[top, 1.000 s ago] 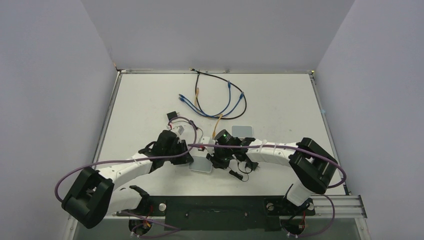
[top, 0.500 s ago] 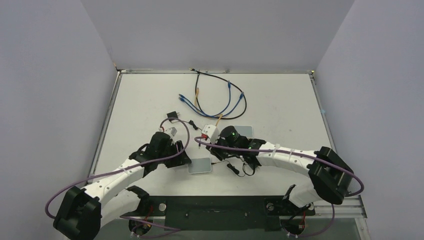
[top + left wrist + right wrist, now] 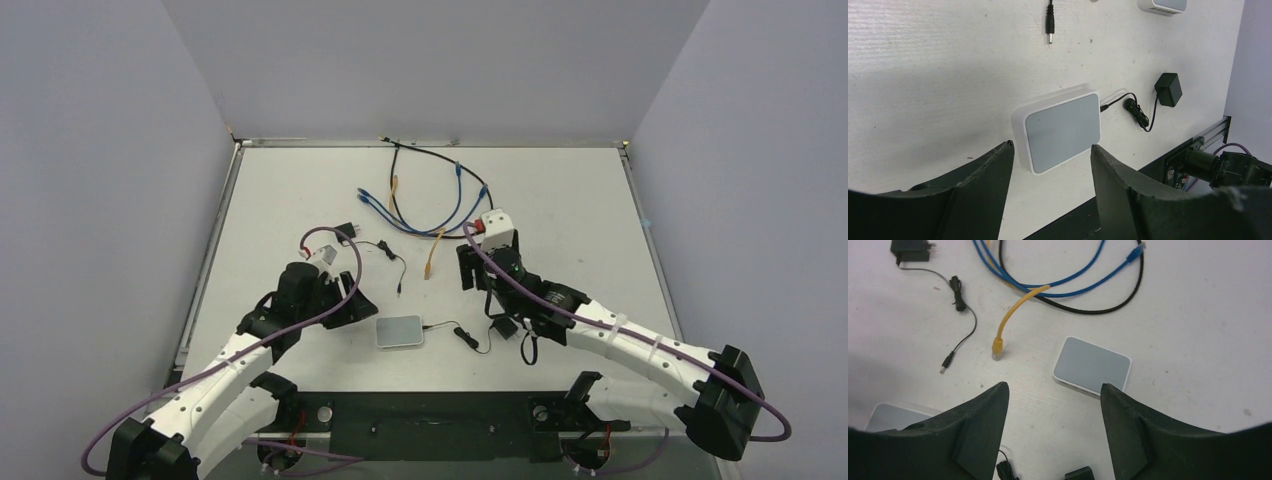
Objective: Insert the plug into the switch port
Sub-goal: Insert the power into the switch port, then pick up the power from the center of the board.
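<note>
Both jaws stand open, empty — the plug sits in the white box.

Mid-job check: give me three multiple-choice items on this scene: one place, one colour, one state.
1. In the top view, the black cable meets the switch box at its: A left edge; B right edge; C far edge.
2. The network cable ending beside the second box is: A green; B yellow; C red.
3. The left gripper and right gripper are: A both open, empty; B both shut; C holding plugs.
Key: 1 B, the cable meets its right edge; 2 B, its connector is yellow; 3 A, jaws apart, nothing between.
</note>
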You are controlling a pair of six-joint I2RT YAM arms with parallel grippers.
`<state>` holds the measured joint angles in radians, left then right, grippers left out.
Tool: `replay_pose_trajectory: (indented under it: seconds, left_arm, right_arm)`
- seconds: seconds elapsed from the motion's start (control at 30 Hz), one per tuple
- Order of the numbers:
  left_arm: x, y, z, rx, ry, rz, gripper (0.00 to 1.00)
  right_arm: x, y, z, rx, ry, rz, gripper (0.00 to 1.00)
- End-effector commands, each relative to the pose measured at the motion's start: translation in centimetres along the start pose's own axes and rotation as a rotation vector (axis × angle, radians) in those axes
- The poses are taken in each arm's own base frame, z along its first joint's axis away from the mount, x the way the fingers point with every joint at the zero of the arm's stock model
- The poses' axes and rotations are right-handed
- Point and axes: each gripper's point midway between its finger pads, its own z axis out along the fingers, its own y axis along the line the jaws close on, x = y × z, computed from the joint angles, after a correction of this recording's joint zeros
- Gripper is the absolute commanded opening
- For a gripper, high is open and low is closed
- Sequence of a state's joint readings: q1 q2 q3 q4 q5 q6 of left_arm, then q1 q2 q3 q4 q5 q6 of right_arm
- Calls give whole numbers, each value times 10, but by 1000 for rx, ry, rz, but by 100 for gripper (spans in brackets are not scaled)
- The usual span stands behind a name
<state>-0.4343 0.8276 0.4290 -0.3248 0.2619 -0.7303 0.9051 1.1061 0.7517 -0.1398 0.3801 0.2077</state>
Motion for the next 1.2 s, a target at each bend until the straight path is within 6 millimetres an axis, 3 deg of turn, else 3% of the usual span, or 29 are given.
replay_pose_trajectory:
  seconds: [0.0,0.23,0.6,0.97,1.17]
  left_arm:
    - [-22,-29,-10,100,-53,15,56]
    - [-24,-41,-17,152,-52,31,56]
    - [-20,-49,-21,207,-32,47,56]
    - [-16,-51,-20,230,-12,58,56]
    - [-14,-50,-18,236,1,61,56]
  right_arm:
    - [16,-41,-10,217,63,218,63]
    - [72,-48,-21,239,268,320,64]
    - [142,-46,-48,256,485,370,66]
    - [184,-44,-53,277,619,348,66]
    - [190,-41,-47,268,654,312,65]
